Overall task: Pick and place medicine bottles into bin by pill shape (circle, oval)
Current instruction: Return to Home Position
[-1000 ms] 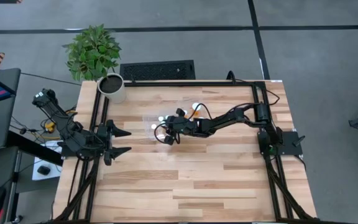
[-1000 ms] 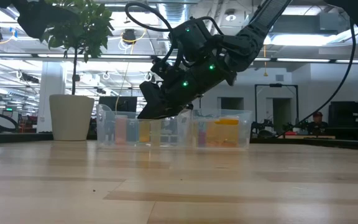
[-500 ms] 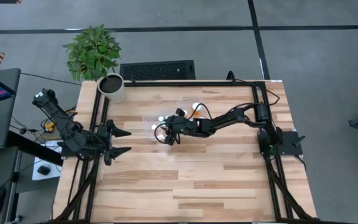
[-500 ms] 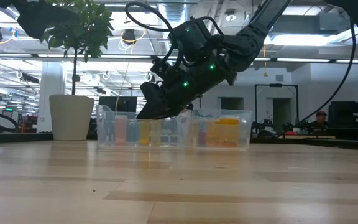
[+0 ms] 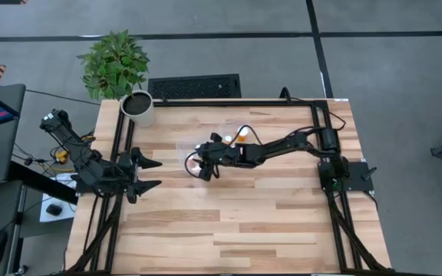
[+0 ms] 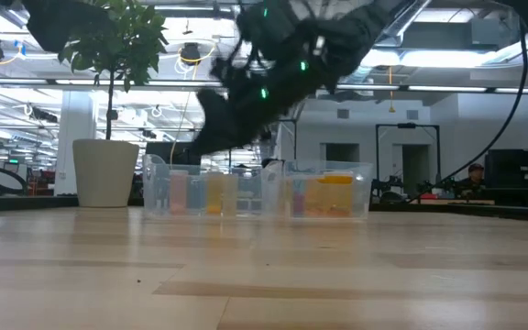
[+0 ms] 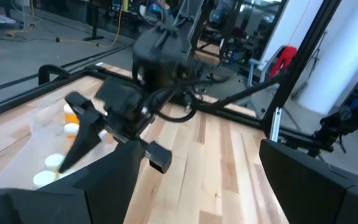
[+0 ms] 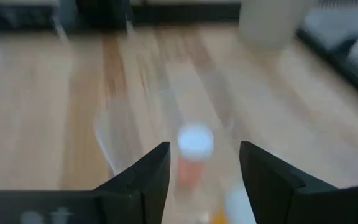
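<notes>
The right end effector point(image 6: 202, 145), fingers spread and empty, hangs over the bin point(image 6: 150, 186), above its left compartment. The medicine bottles point(image 6: 214, 194) stand upright directly beneath it. Its retreat likely runs toward 3 o'clock across the desk point(image 5: 229, 222). The left end effector point(image 5: 153, 173) waits, spread, at 9 o'clock.

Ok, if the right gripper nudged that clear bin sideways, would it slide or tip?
Probably slide: the bin is light-looking clear plastic, flat on a smooth wooden table. Tipping seems unlikely; it sits low and wide. Its upright bottles might topple. The right gripper hangs open above it.
</notes>
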You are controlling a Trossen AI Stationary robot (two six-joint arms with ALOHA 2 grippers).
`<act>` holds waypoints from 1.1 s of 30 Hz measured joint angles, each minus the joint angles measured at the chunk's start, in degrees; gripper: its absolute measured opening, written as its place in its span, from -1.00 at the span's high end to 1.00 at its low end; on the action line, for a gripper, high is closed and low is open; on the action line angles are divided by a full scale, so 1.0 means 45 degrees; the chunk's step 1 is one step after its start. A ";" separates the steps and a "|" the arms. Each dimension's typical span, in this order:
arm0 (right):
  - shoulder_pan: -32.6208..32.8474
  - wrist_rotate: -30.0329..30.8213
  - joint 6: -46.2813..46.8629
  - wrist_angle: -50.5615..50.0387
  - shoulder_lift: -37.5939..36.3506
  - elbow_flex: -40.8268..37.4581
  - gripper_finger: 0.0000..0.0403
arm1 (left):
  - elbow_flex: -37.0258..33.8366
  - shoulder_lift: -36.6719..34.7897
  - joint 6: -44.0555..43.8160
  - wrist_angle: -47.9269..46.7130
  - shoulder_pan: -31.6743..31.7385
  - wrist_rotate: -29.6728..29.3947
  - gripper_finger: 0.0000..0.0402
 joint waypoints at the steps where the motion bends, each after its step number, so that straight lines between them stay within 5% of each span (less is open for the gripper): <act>1: 0.0019 0.0002 -0.0116 0.0117 -0.0159 0.0079 0.00 | 0.0000 -0.0003 0.0065 0.0162 0.0000 0.0005 -0.61; 13: 0.0007 0.0019 -0.1677 -0.3869 -0.5564 0.0047 0.02 | 0.0005 -0.0554 0.1894 0.1536 0.0018 -0.0464 -0.61; 23: -0.0282 0.0192 -0.2243 -0.9909 -1.2549 -0.0120 0.06 | 0.0015 -0.4266 0.2871 0.0052 0.0447 -0.0600 -0.61; 28: -0.0063 0.0187 -0.1709 -1.0318 -1.6333 -0.2855 0.08 | -0.0118 -0.6062 0.1131 -0.2430 0.0466 -0.0619 -0.61; 33: 0.0030 0.0171 -0.0584 -0.8771 -2.0411 -0.7056 0.08 | -0.0672 -0.5850 0.0795 -0.2220 0.0477 0.0026 -0.61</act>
